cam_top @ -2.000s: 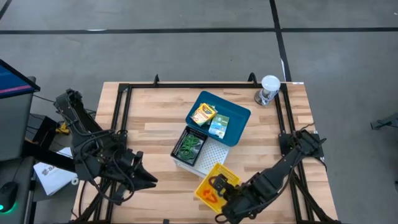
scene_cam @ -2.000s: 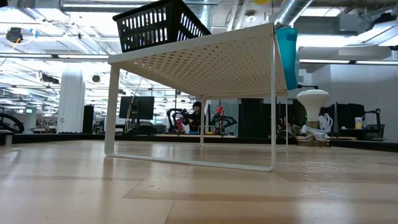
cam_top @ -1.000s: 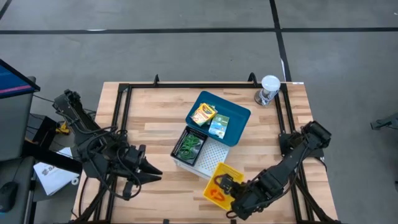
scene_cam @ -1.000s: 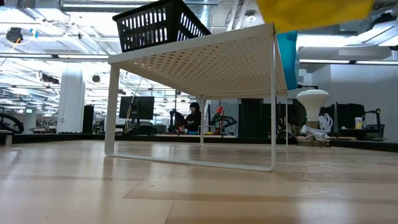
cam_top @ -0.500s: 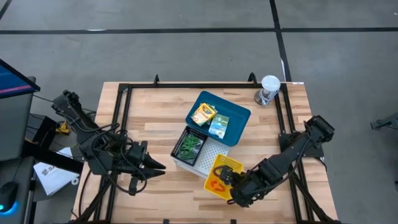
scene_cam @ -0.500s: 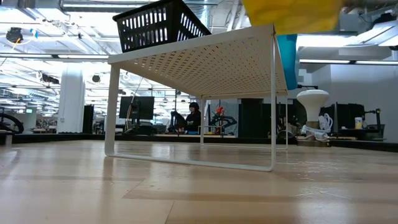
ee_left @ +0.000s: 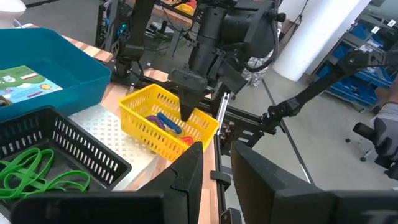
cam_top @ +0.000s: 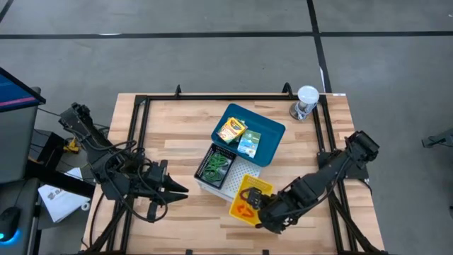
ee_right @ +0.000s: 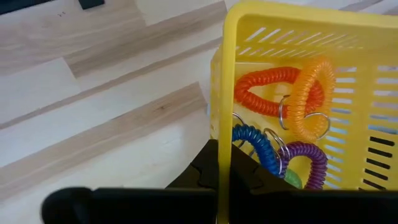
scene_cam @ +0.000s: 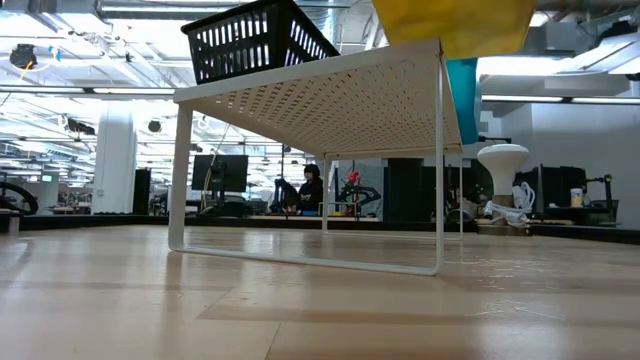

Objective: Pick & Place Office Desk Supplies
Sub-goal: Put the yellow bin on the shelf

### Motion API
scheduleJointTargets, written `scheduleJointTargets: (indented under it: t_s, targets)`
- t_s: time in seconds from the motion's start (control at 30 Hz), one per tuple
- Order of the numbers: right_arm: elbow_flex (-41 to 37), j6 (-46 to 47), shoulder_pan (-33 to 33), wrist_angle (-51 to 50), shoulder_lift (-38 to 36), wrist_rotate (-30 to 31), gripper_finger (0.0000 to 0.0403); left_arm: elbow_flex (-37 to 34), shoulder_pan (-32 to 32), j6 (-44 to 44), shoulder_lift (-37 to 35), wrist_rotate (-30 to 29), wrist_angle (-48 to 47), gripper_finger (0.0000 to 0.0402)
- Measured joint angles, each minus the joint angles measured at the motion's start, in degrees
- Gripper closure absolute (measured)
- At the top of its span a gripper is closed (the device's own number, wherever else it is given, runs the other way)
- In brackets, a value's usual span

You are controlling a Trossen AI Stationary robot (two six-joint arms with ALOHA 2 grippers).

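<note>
A yellow basket [cam_top: 248, 200] with coiled loops in orange, blue and purple [ee_right: 273, 134] hangs at the near corner of the white perforated shelf [cam_top: 244, 173], and my right gripper [cam_top: 264, 205] is shut on it. A black basket [cam_top: 216, 164] of green bands [ee_left: 31, 168] stands on the shelf. Beside it a blue tray [cam_top: 272, 131] holds a crayon box [cam_top: 231, 129] and a green card box [cam_top: 249, 144]. My left gripper [cam_top: 185, 190] waits open at the table's near left, holding nothing. My right gripper pinches the yellow basket's side wall at its rim [ee_right: 224, 124], one finger inside the basket and one outside. The fingers [ee_left: 185, 106] come from above, pointing steeply down. The basket is lifted clear of the table, its bottom [scene_cam: 450, 25] about level with the shelf top.
A lamp with a white top [cam_top: 306, 101] stands at the table's far right corner. A black frame [cam_top: 138, 142] runs along the table's edges. Bare wood lies on the left half of the table [cam_top: 170, 134] and under the shelf [scene_cam: 300, 290].
My right gripper has carried the yellow basket toward the table's far edge, up to the white shelf's near corner. The basket has turned about in the hold and stays off the table. The gripper has stayed shut on it.
</note>
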Motion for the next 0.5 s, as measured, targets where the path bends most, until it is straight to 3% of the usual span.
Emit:
scheduleJointTargets:
  t_s: [0.5]
  targets:
    - [0.00, -0.02, -6.32, -0.45, 0.00, -0.61, 0.0403, 0.00, 0.00, -0.12, 0.00, 0.00, 0.50, 0.0325]
